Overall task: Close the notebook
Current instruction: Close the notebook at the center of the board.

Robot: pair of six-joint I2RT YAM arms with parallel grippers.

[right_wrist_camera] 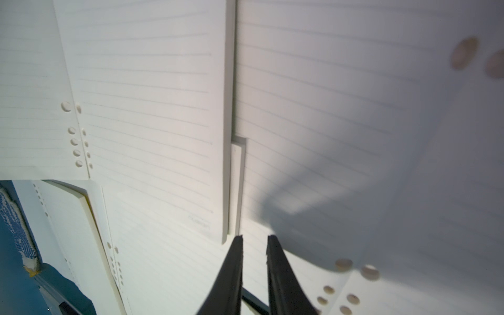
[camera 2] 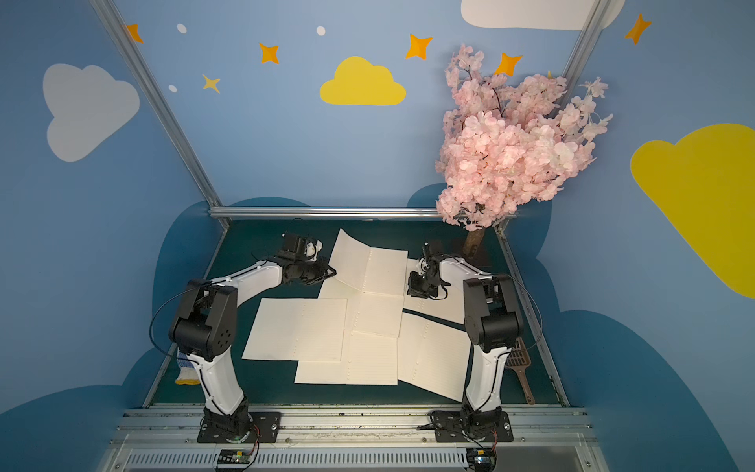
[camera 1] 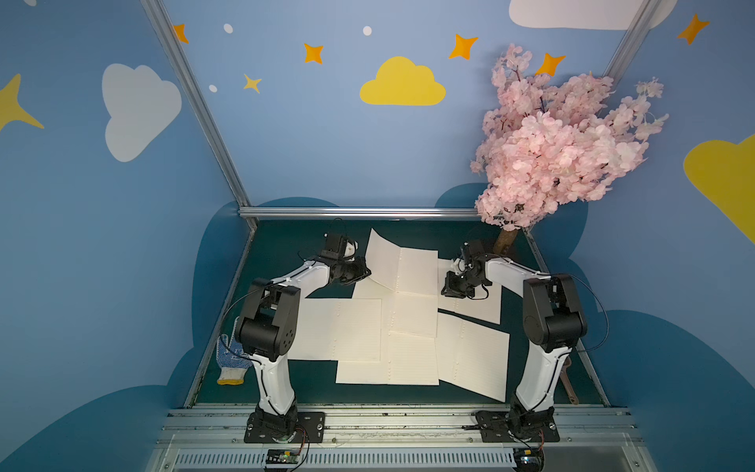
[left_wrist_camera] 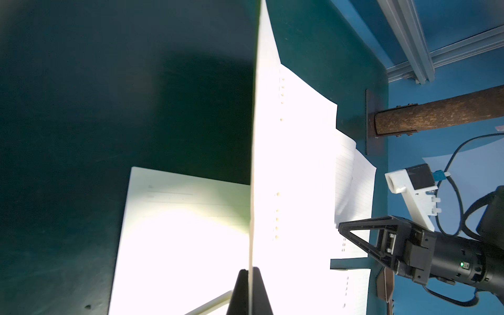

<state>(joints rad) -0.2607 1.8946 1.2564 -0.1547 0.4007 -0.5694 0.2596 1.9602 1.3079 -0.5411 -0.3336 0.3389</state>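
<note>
Left wrist view: the left tool (left_wrist_camera: pixel 249 271) is pinched fully together on the outer edge of the notebook's (camera 1: pixel 408 269) lifted half (left_wrist_camera: pixel 266 163), which stands nearly edge-on to that camera. In both top views the notebook lies near the far edge of the desk (camera 1: pixel 286 245), about midway between its left and right edges and between the two arms. Its other half lies flat, partly over other open notebooks (camera 1: pixel 339 329) spread toward the front edge. The right tool (right_wrist_camera: pixel 253 238) has its jaws a narrow gap apart with nothing between them, and hangs just above lined pages beside the flat half's right edge.

The step in hand appears to be folding the lifted half over onto the flat one. To do it well, the left tool should probably carry the edge in an arc around the punched fold line (camera 1: pixel 398 267), up and across toward the right. Dragging it sideways would likely slide the whole notebook over the smooth sheets beneath. The paper looks thin and limp, so the pinch is best released only once the half is past upright and nearly down. The right tool could press the flat half to steady it, but would need to clear away before the lifted half lands.
</note>
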